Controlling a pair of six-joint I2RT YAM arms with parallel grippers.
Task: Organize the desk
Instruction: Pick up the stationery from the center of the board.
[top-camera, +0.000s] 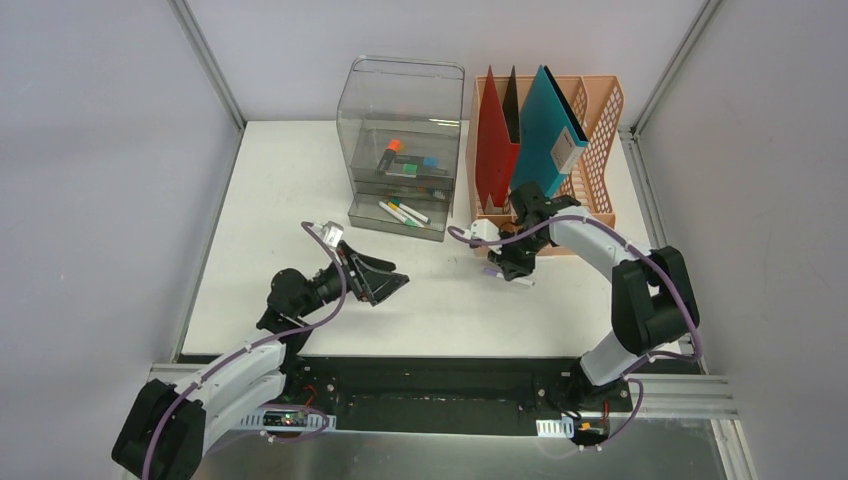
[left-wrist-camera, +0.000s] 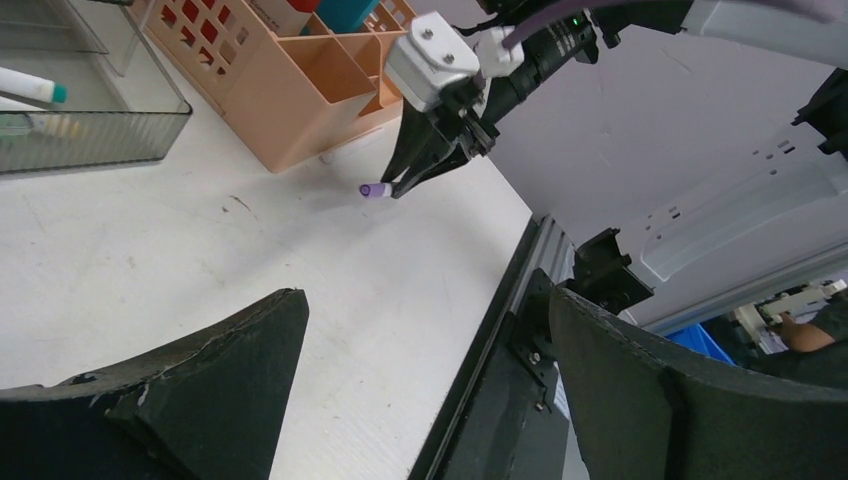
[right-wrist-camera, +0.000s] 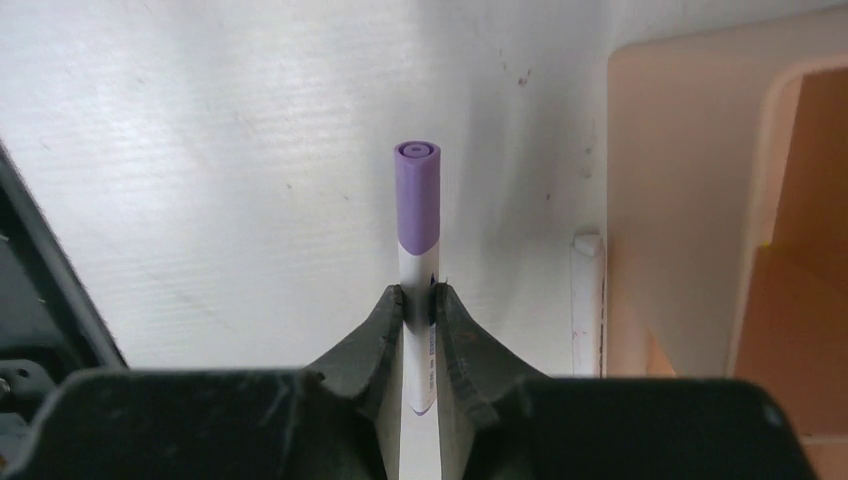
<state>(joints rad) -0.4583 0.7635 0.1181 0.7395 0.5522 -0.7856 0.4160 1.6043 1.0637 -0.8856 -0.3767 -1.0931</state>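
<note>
step: marker pickup | right gripper (right-wrist-camera: 418, 302) clamped on purple-capped marker (right-wrist-camera: 417, 190); left gripper (top-camera: 383, 284) spread wide, empty | next, likely: carry to drawer box (top-camera: 420, 100); release

Purple marker (right-wrist-camera: 418, 215), tail hidden inside right gripper (right-wrist-camera: 419, 298)

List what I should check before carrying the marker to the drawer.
1. Grip: right gripper shut on marker: ok.
2. Cap on: ok.
3. Marker lifted off the desk: cannot tell.
4. Drawer pulled out, markers inside, some room: ok.
5. Left gripper clear of the path: open, empty, close in front of the drawer: cannot tell.
6. Rack apart from the marker: ok.
</note>
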